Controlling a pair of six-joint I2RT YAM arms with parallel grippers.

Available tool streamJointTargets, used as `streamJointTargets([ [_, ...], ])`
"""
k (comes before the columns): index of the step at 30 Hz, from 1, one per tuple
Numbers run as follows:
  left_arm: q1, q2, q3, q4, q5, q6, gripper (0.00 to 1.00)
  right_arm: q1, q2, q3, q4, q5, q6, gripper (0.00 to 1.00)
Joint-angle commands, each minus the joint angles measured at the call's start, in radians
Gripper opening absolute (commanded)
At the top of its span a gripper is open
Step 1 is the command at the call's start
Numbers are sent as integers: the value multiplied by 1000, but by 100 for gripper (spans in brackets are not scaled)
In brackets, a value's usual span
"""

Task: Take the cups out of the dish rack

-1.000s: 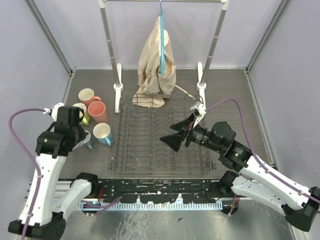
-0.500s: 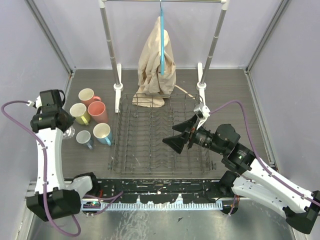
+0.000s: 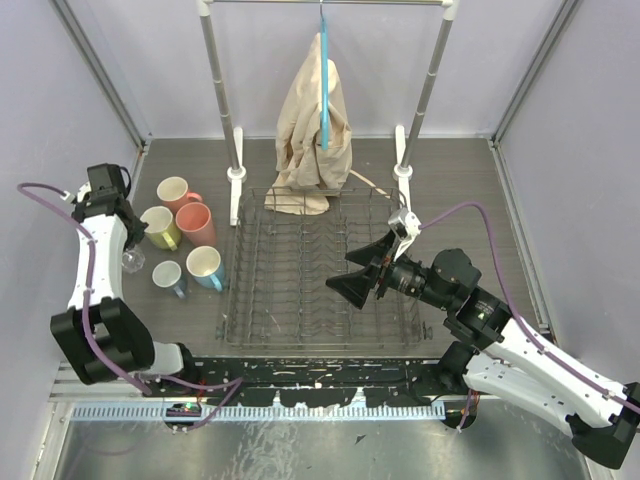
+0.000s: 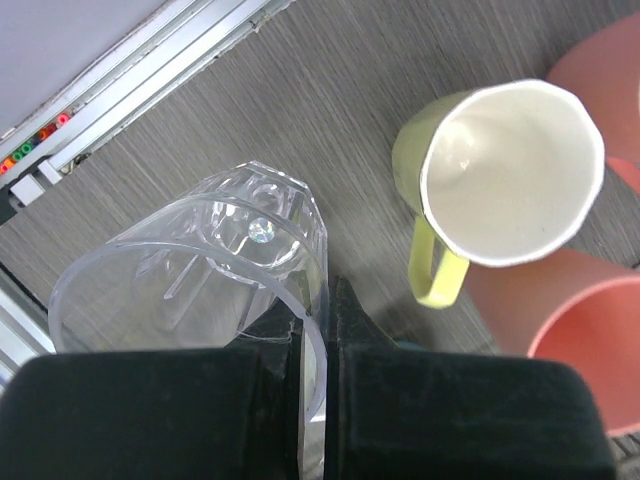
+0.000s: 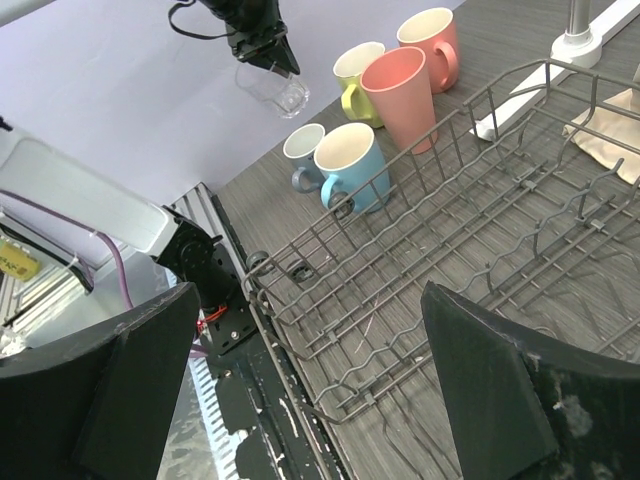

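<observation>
My left gripper (image 3: 124, 250) is shut on the rim of the clear glass (image 4: 190, 265), one finger inside and one outside. It holds the glass (image 3: 133, 262) low over the table at the far left, beside the pale yellow mug (image 3: 158, 226). Two salmon-pink cups (image 3: 176, 190) (image 3: 196, 222), a grey-blue mug (image 3: 168, 275) and a light blue mug (image 3: 205, 265) stand grouped left of the dish rack (image 3: 320, 270). I see no cup in the rack. My right gripper (image 3: 355, 270) hangs open over the rack's right half, nothing between its fingers (image 5: 130, 380).
A silver clothes rail (image 3: 225, 100) with beige cloth (image 3: 315, 120) stands behind the rack. The cloth's lower edge lies under the rack's back rim. The left wall and its metal frame (image 4: 150, 80) run close behind the glass.
My left arm has swung outward to the far left with the glass in its grip. The right gripper drifted slightly to the right and stays open.
</observation>
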Motion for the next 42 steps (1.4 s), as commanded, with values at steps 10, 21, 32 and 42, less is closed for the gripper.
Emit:
streamJointTargets([
  [10, 39, 194, -20, 142, 54, -8, 0, -5, 16, 7, 43, 5, -19, 99],
  [21, 41, 279, -53, 163, 115, -9, 0, -5, 38, 8, 50, 4, -16, 99],
  [32, 42, 320, -47, 144, 153, 5, 11, -5, 37, 12, 45, 5, -13, 99],
  [42, 42, 309, -47, 130, 163, 12, 41, -6, 29, 13, 42, 7, -13, 99],
])
